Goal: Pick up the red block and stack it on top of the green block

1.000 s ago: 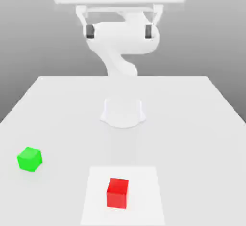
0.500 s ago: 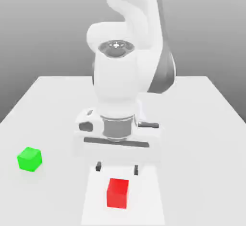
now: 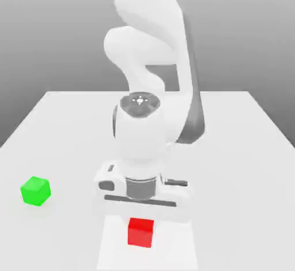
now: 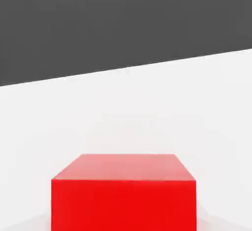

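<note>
The red block point(image 3: 141, 233) point(image 4: 124, 193) sits on the table near the front edge in the exterior view. My gripper point(image 3: 142, 219) has come straight down over it, and the white hand covers the block's top edge. The jaws have closed in on the block, and their tips are hidden by the hand and the block. In the hand view the red block is very near, with its top face and one side showing. The green block point(image 3: 36, 191) rests on the table at the exterior view's left, well apart from the gripper.
The white table point(image 3: 242, 149) spreads out around the arm, and its base stands at the back middle. A slightly brighter square patch point(image 3: 180, 247) lies under the red block. The arm's bulk rises over the table's centre.
The arm swung down from a raised pose, and the hand dropped from just above the red block onto it. The jaws went from wide open to shut on it. Neither block has moved.
</note>
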